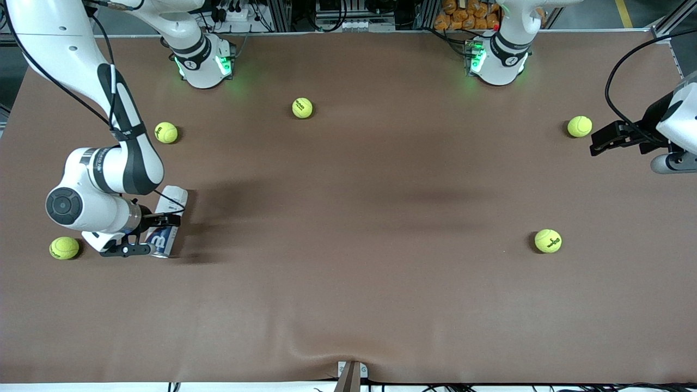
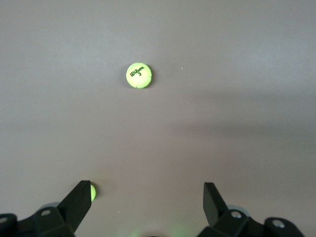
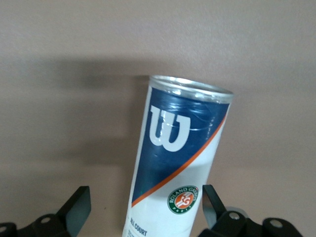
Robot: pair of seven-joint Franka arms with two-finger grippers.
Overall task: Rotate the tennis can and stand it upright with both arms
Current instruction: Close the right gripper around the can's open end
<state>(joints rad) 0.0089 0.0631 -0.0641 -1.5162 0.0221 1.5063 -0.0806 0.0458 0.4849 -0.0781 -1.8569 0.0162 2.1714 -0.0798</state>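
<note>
Tennis can [image 3: 175,163]: you see it lying on the surface [image 1: 348,245], contents hidden
Right gripper [image 3: 143,207]: released, fingers straddling the can
Left gripper [image 2: 147,200]: released; waiting over the surface

A wide table [image 1: 348,305] covered in a plain brown sheet filled nearly the whole front view. The sheet was smooth but puckered into soft folds at the edge nearest the camera, where a small grey bracket [image 1: 352,372] stuck up at the middle. Soft, broad shadows darkened the cover toward the middle of the table. Along the edge farthest from the camera ran metal framing [image 1: 283,13] hung with black cables, and a heap of orange objects [image 1: 463,15] sat among it. A strip of grey floor with a yellow line [image 1: 624,12] showed in one corner there.
</note>
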